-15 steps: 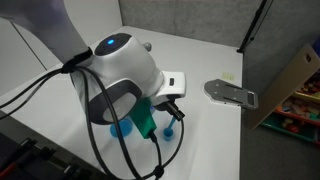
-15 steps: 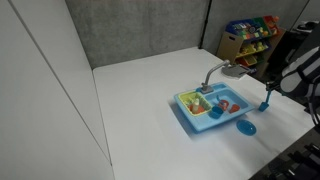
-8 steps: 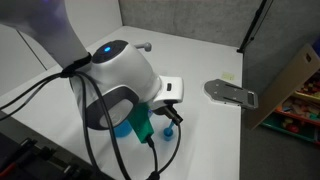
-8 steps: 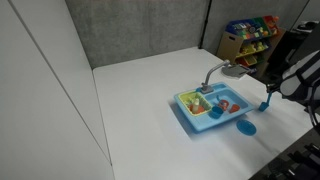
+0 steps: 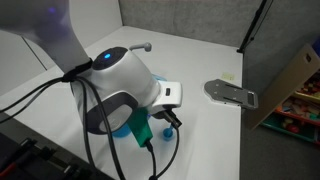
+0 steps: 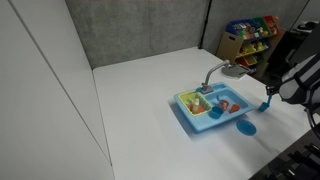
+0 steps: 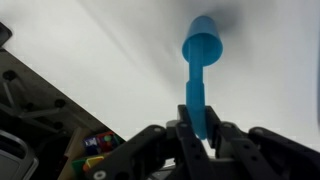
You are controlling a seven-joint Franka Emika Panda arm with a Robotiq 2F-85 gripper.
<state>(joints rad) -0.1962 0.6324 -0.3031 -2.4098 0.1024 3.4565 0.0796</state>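
Where the wrist view looks along the fingers, the gripper (image 7: 200, 130) is clamped on one blue scoop (image 7: 197, 85). Its two fingers (image 7: 170, 138) pinch the handle low down, and the cup end points to 12 o'clock over the bare white table (image 7: 110, 45). Whether the cup touches the table cannot be told.

In an exterior view the scoop stands upright in the grip at 3 o'clock of one blue sink (image 6: 193, 122), near it but apart. The sink carries one grey faucet (image 6: 213, 72) at its 12 o'clock edge. It holds about three bright toys (image 6: 205, 104), too small to name. One blue disc (image 6: 245, 127) lies flat on the table at 5 o'clock of the sink, just beside its corner and at 7 o'clock of the scoop. One shelf (image 6: 248, 35) of coloured bins stands well behind, at 1 o'clock.

In an exterior view the single arm (image 5: 115, 75) fills the foreground. One flat grey bracket (image 5: 232, 92) lies on the table at 3 o'clock of it, well apart.
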